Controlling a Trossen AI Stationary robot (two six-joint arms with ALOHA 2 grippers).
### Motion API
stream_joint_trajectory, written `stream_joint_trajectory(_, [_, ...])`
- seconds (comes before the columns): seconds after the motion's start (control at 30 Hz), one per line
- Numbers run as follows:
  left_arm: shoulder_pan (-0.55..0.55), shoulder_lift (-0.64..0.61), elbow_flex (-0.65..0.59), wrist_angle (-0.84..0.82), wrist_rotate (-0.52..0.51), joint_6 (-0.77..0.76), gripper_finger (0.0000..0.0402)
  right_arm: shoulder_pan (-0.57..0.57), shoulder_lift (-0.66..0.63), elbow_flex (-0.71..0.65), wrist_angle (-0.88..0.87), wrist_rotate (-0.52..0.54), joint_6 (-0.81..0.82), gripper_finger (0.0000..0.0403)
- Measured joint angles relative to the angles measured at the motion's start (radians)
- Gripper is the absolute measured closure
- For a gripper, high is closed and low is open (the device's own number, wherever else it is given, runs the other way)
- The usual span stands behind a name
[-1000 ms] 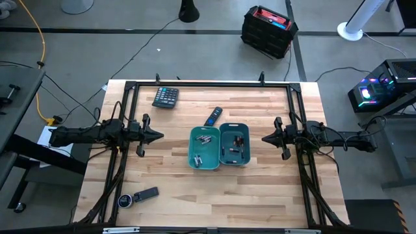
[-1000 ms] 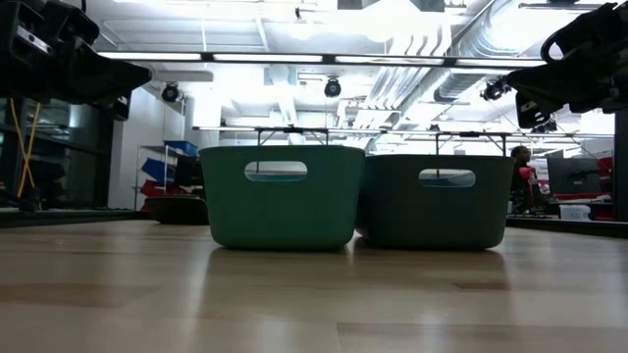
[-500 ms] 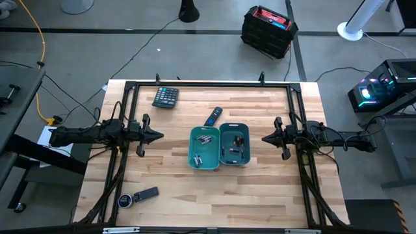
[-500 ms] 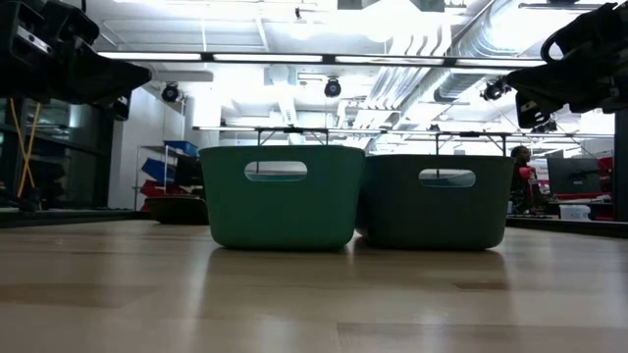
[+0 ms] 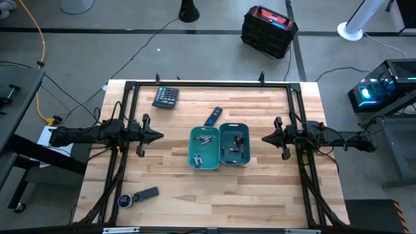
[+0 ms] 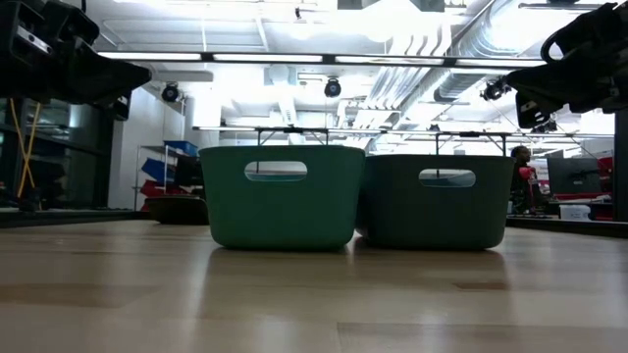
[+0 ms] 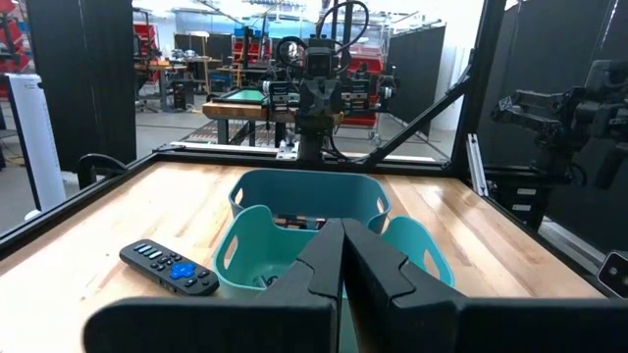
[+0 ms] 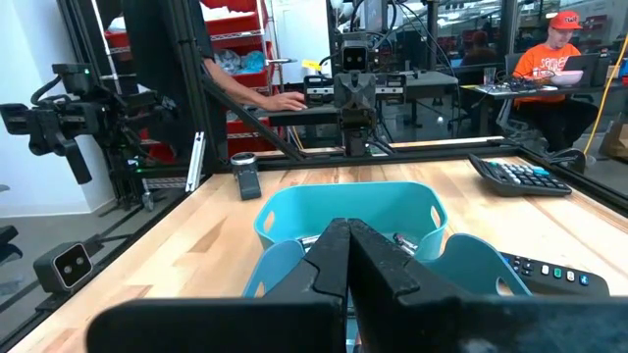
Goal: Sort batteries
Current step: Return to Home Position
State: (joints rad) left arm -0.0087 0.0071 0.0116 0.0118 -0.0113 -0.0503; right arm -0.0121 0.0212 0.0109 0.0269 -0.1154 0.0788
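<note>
High view: we're seeing the left gripper point(image 5: 158, 136) hanging over the table point(image 5: 260, 188) with its tip pointing inward. The right gripper point(image 5: 265, 138) is facing it from the opposite side. Two bins are sitting side by side, touching, in the gap between the two grippers and well apart from both tips. The lighter teal bin point(image 5: 191, 149) is on the left gripper's side and the darker teal bin point(image 5: 248, 144) is on the right gripper's side. The batteries point(image 5: 205, 140) are lying inside the bins, several in each. The remote point(image 5: 212, 116) is lying just beyond the bins. The calculator point(image 5: 165, 97) is sitting farther out, on the left gripper's side.

Low view: we're seeing both grippers hanging above bin-rim height, with the bins between and below them. The bin walls are hiding the batteries here.

Left wrist view: the fingers point(image 7: 378, 270) are pressing together with nothing between them, so we're calling this gripper clenched and empty. The lighter teal bin is sitting straight ahead of it. The darker one is sitting behind that, and the right gripper is facing back from beyond.

Right wrist view: the fingers point(image 8: 329, 257) are likewise pressing together, clenched on nothing. The darker teal bin is sitting straight ahead, with the lighter one behind it and the left gripper beyond. A person in orange point(image 8: 554, 61) is sitting in the room behind.
</note>
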Motion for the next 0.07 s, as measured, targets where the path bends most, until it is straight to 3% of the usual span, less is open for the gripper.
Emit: stream_joint_trajectory(0.07, [0.000, 0.000, 0.000, 0.000, 0.000, 0.000, 0.0401, 0.000, 0.000, 0.000, 0.000, 0.000, 0.000, 0.0402])
